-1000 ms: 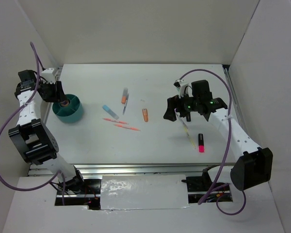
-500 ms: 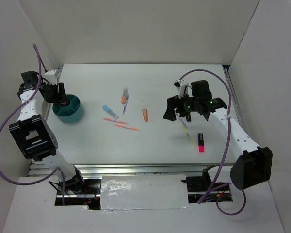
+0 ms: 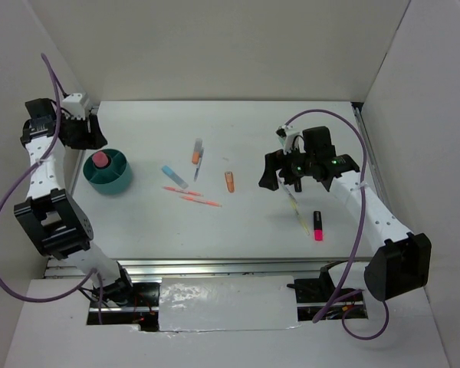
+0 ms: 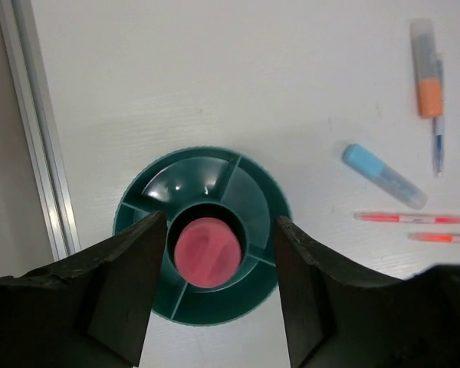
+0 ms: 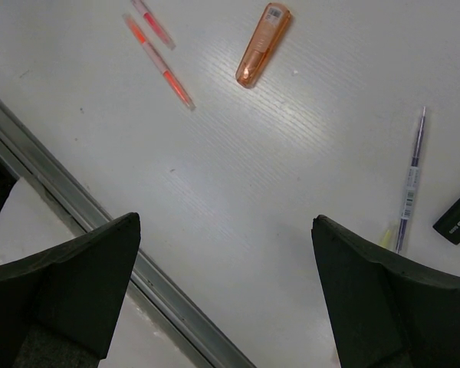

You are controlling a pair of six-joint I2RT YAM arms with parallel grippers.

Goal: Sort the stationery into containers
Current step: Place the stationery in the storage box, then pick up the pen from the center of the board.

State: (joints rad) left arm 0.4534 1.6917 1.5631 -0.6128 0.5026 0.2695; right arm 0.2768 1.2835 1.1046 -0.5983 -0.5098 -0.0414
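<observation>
Stationery is sorted only in small part: one piece, the stubby pink-capped tube (image 4: pixel 207 251), is seen upright in the middle well of the round teal tub (image 4: pixel 249 195), whose outer compartments look empty. The tub is placed at the left end of the counter (image 3: pixel 253 123).

The left pincer (image 4: pixel 218 222) is held above the tub with its jaws well apart and nothing between them. The right pincer (image 5: pixel 226 230) is spread wide over the counter's right half, and nothing is gripped by it either.

The rest is spread loose on the counter, well apart from the tub. An orange-capped marker (image 4: pixel 427 69) is found touching or just beside a thin blue pen (image 4: pixel 438 138). Nearer the tub a light-blue highlighter (image 4: pixel 383 176) and two thin pink pens (image 4: pixel 410 218) are seen. A short orange marker (image 5: pixel 263 44) lies mid-counter, while a slim pen (image 5: pixel 410 184) and a black-and-pink highlighter (image 3: pixel 318 225) lie near the right arm.

By this count most of the task is judged undone: every loose piece has yet to be carried to the tub.
</observation>
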